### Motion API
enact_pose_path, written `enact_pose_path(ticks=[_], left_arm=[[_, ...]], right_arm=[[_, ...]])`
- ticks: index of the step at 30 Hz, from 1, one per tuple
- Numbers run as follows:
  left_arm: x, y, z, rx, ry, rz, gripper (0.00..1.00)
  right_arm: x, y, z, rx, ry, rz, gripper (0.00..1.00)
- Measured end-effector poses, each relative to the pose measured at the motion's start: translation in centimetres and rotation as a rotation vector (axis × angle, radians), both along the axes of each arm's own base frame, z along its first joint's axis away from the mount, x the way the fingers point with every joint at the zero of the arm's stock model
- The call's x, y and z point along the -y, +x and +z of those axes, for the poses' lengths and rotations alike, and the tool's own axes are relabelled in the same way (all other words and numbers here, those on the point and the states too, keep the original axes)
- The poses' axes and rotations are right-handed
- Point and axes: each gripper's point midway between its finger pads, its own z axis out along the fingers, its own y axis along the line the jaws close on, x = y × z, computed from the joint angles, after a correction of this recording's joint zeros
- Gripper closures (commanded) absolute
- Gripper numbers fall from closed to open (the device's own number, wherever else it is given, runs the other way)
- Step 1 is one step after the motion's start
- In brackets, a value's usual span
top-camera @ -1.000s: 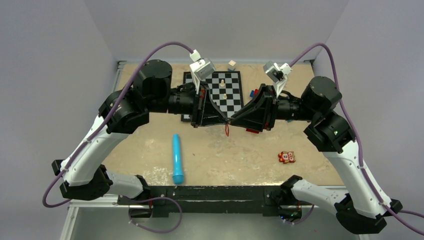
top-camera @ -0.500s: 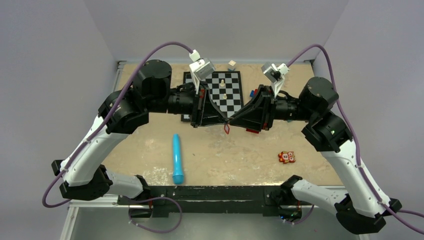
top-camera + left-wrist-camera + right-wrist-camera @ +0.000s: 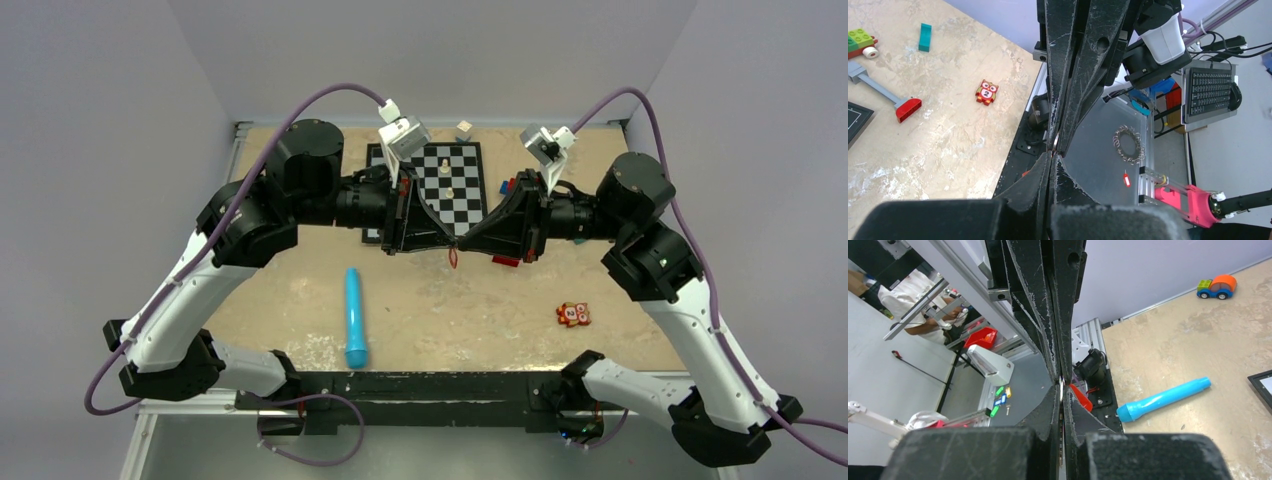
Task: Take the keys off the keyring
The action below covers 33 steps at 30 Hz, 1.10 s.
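Red keyring (image 3: 455, 258) dangles | left end effector (image 3: 452, 241), right end effector (image 3: 464, 240) clamped shut on its 12 o'clock end | I'd twist apart slowly

The keyring (image 3: 455, 257) is dangling just under the meeting tips of the left gripper (image 3: 453, 241) and right gripper (image 3: 463, 240), too small to make out its metal parts. The closed fingers are hiding whatever they are pinching.

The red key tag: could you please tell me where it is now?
In the top view the red key tag dangles mid-table below the meeting tips of the left pincer and right pincer, in front of the chessboard.
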Motion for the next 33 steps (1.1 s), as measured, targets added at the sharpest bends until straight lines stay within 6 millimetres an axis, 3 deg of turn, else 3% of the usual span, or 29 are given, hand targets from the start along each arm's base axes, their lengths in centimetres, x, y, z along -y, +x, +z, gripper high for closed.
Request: enact_pose_path(ticks=[6, 7, 11, 14, 16, 20, 25, 29, 33], left_arm=[[0.0, 0.1, -0.2, 0.003, 0.007, 0.004, 1.0], [0.0, 0.2, -0.2, 0.003, 0.009, 0.006, 0.95], [-0.1, 0.4, -0.4, 0.013, 0.02, 0.014, 0.54], [-0.5, 0.7, -0.6, 0.04, 0.046, 0.027, 0.41], [-0.9, 0.9, -0.4, 0.066, 0.063, 0.034, 0.41], [-2.2, 1.1, 0.8, 0.14, 0.072, 0.048, 0.56], [-3.3, 0.8, 1.6, 0.216, 0.073, 0.029, 0.58], [-3.0, 0.3, 1.1, 0.218, 0.102, -0.031, 0.62], [-1.7, 0.2, 0.0, 0.178, 0.128, -0.098, 0.72]], right_arm=[[0.0, 0.0, -0.1, -0.004, -0.001, 0.001, 1.0], [0.0, 0.0, -0.1, -0.005, -0.002, 0.001, 1.0], [-0.1, 0.2, -0.3, -0.011, -0.006, -0.003, 1.0], [-0.1, 0.3, -0.5, -0.017, -0.01, -0.005, 1.0], [-0.1, 0.3, -0.6, -0.022, -0.015, -0.005, 1.0], [-0.1, 0.3, -0.8, -0.029, -0.022, -0.008, 1.0], [0.0, 0.2, -1.1, -0.04, -0.031, -0.008, 1.0], [0.0, 0.2, -1.3, -0.05, -0.038, -0.007, 1.0], [0.0, 0.2, -1.4, -0.055, -0.042, -0.005, 1.0]])
